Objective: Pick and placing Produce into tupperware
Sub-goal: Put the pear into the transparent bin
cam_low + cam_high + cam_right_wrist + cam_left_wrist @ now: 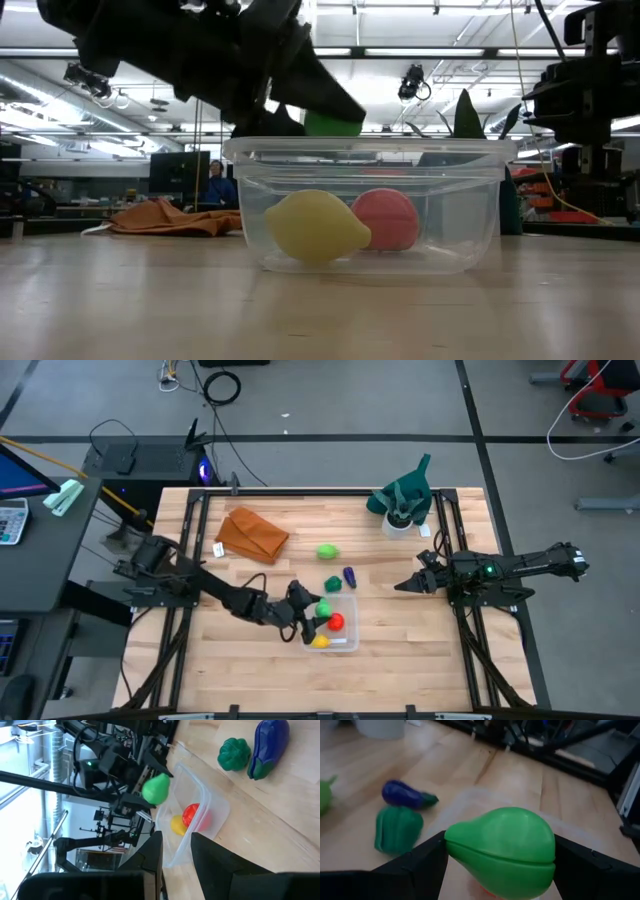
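Observation:
My left gripper (312,610) is shut on a light green toy pear (505,850) and hangs over the clear square tub (347,640), above its rim in the low view (365,150). A yellow lemon (315,228) and a red fruit (388,220) lie on the tub's floor. On the table just beyond the tub rest a dark green pepper (332,583), a purple eggplant (349,576) and, farther off, a second light green piece (327,551). My right gripper (400,586) waits open to the right of the tub, touching nothing. My left gripper pinches the pear lengthwise, one finger (420,865) at its narrow end and the other at its wide end. The fingers come from the table's left, slanting down. The pear is lifted clear, above the tub's rim (335,123).
An orange-brown cloth (252,534) lies toward the far left. A dark green cloth with a white cup (402,508) sits at the far right corner. Bare wood stretches along the near side of the table. The room behind shows in the low view.

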Available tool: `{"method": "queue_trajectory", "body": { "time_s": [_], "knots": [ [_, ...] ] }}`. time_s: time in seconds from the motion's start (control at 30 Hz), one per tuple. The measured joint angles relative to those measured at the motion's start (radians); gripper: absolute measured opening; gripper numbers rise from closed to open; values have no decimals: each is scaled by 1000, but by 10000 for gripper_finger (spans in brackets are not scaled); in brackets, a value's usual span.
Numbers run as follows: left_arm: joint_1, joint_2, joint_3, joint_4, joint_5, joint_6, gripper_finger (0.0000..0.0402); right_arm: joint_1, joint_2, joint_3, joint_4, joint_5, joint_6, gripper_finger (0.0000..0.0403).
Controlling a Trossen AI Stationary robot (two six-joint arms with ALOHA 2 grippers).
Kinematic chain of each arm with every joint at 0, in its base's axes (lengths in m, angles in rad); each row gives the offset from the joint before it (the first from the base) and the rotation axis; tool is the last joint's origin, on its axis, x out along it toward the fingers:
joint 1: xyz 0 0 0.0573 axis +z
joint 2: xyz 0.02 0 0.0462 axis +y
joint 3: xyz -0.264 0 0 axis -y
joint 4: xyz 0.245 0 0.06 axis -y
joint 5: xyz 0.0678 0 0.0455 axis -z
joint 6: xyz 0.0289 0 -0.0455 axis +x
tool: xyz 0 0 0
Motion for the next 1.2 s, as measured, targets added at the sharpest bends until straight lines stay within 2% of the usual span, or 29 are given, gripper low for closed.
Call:
{"method": "queue_trajectory", "body": {
  "time_s": [0.3, 0.7, 0.9, 1.03, 1.2],
  "knots": [
    [-14, 42, 0, -12, 1, -28, 304, 0, 0, 0, 0, 0, 10, 68],
    [-12, 37, 0, -10, 59, 29, 305, 0, 0, 0, 0, 7, 10, 68],
    [5, 35, 52, -20, 104, 99, 302, 0, 1, 0, 0, 7, 10, 68],
    [28, 35, 104, -122, 160, 162, 305, 0, 1, 0, 0, 7, 10, 68],
    [75, 34, 194, -395, 296, 196, 301, 0, 1, 0, 0, 7, 9, 68]
  ]
}}
